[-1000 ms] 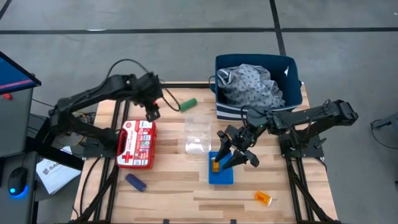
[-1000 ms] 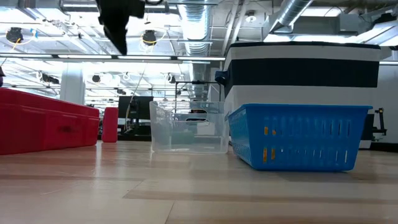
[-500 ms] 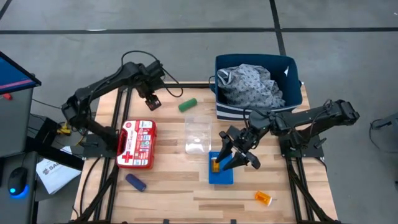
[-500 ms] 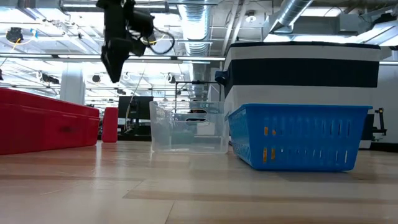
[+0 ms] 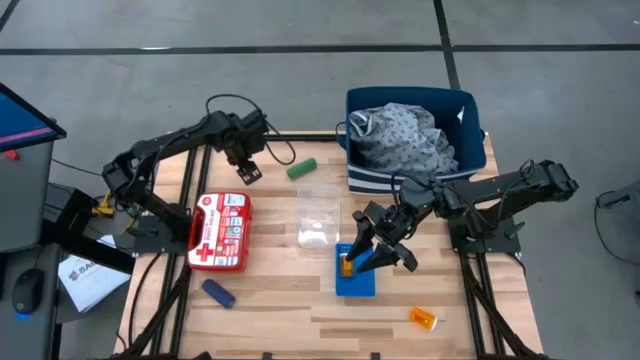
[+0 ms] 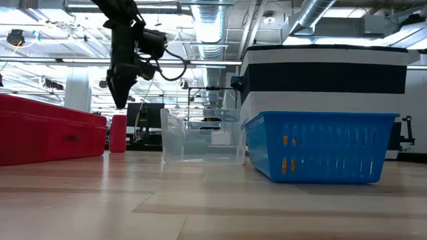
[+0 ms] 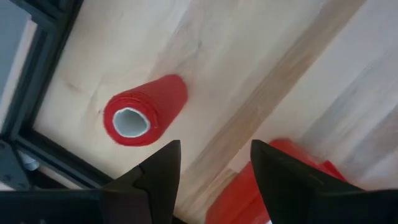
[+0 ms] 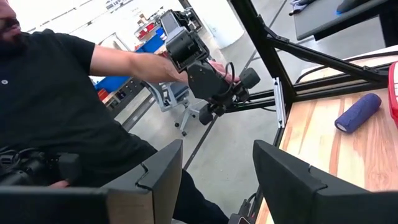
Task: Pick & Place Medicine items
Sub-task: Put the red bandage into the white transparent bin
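Observation:
A red tube (image 7: 144, 112) stands upright on the wood near the table's far left corner, its white-lined top facing up; it also shows in the low view (image 6: 118, 133). My left gripper (image 7: 214, 163) hangs open right above it (image 6: 120, 99), pointing down, beside the red-and-white case (image 5: 220, 231). A green tube (image 5: 301, 168), a dark-blue tube (image 5: 217, 292) and an orange pill bottle (image 5: 423, 319) lie on the table. My right gripper (image 5: 380, 245) is open and level above the blue basket (image 5: 356, 282), where an orange bottle (image 5: 346, 265) lies.
A clear plastic box (image 5: 318, 217) stands mid-table. A navy bin holding a grey patterned cloth (image 5: 410, 135) sits at the far right. The table's black frame edge (image 7: 37, 93) runs close to the red tube. A person (image 8: 56, 106) stands at the table's near side.
My left gripper has come down toward the red tube near the table's far left corner, its arm swinging toward the far edge, fingers still open.

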Available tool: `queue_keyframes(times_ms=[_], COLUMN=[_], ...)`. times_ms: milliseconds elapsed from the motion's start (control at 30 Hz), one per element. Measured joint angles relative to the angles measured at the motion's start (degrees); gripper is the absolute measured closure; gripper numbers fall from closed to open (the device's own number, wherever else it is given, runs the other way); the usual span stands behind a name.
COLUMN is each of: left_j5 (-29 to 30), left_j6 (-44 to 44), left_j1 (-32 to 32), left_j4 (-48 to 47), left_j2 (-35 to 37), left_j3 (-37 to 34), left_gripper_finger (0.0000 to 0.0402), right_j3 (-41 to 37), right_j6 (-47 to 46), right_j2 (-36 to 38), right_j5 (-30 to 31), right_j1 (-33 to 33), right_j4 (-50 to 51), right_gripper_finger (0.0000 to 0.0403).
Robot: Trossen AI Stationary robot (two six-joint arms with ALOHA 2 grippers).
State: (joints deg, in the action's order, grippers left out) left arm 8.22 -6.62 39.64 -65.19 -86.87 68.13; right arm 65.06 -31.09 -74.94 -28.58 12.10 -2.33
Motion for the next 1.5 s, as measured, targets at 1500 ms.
queue_keyframes(times_ms=[1500], left_j5=[7.1], left_j6=[2.1], left_j1=[0.6], left_j4=[11.5], left_j2=[0.5], left_j3=[-7.1], left_gripper_finger=[0.0216], right_j3=[0.0], right_j6=[-0.5], right_j2=[0.4], right_j5=[0.0], right_j1=[-0.2], right_j4=[1.5], right_gripper_finger=[0.0212])
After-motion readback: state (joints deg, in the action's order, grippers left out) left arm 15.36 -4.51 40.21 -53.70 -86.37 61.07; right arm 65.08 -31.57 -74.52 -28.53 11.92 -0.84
